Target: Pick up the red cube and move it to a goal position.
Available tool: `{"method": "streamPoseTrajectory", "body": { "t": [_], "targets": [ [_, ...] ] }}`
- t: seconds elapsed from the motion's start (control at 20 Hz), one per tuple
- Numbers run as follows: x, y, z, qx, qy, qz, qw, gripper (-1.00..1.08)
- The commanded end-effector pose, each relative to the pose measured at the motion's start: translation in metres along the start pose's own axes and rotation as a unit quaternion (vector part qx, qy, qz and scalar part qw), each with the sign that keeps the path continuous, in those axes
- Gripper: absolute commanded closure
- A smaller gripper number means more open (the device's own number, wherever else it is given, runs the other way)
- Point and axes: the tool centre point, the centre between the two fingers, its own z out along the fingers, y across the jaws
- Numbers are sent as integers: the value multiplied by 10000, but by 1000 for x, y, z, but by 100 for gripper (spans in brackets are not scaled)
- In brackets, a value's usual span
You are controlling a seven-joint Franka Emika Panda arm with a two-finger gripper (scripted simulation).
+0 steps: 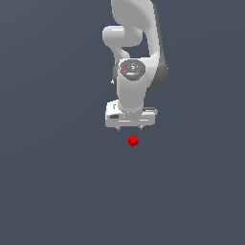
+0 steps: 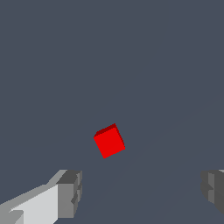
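The red cube (image 1: 133, 140) is small and bright red. It lies on the dark grey floor just in front of the white arm, turned at an angle. My gripper (image 1: 130, 128) hangs above and slightly behind it, with its two short fingertips wide apart and nothing between them. In the wrist view the red cube (image 2: 109, 141) sits ahead of the gap between the two grey fingers (image 2: 70, 193), apart from both. The gripper is open and holds nothing.
A plain dark grey floor (image 1: 57, 191) fills both views. The white arm (image 1: 134, 43) rises behind the cube. No goal marker shows.
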Motion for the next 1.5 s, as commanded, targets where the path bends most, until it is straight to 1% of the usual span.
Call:
{"method": "streamPoseTrajectory", "body": {
  "t": [0.0, 0.35, 0.65, 0.8, 1.1, 1.45],
  "targets": [
    [0, 0, 0, 0, 0, 0, 10000, -92],
    [-1, -3, 12, -14, 25, -200, 9998, -92],
    [-2, -9, 42, -48, 88, -689, 9976, -92],
    [-3, -13, 65, -74, 134, -1047, 9944, -92],
    [-5, -20, 107, -124, 221, -1718, 9848, -92],
    [-5, -24, 135, -162, 276, -2141, 9763, -92]
  ]
}}
